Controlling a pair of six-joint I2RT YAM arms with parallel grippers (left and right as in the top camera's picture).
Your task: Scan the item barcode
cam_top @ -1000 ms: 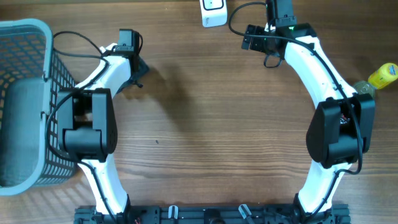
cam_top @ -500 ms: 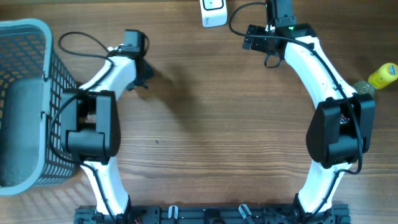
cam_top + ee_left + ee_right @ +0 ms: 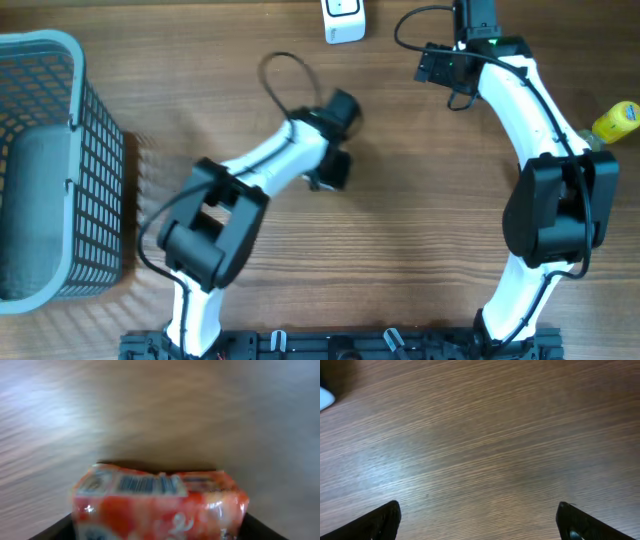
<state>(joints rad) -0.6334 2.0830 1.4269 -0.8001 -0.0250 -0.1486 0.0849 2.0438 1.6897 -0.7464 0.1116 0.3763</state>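
Note:
A red plastic packet fills the lower part of the left wrist view, with a barcode strip along its upper edge. It spans the whole gap between the dark fingers of my left gripper, which is opening around it. From overhead the left gripper hangs over the middle of the table and hides the packet. My right gripper stands open over bare wood with nothing between its fingers. Overhead it sits at the far edge.
A white box-like device stands at the far edge, left of the right arm. A grey mesh basket takes up the left side. A yellow object lies at the right edge.
The left arm has swung from beside the basket to the middle of the table. The right arm has shifted slightly to the right.

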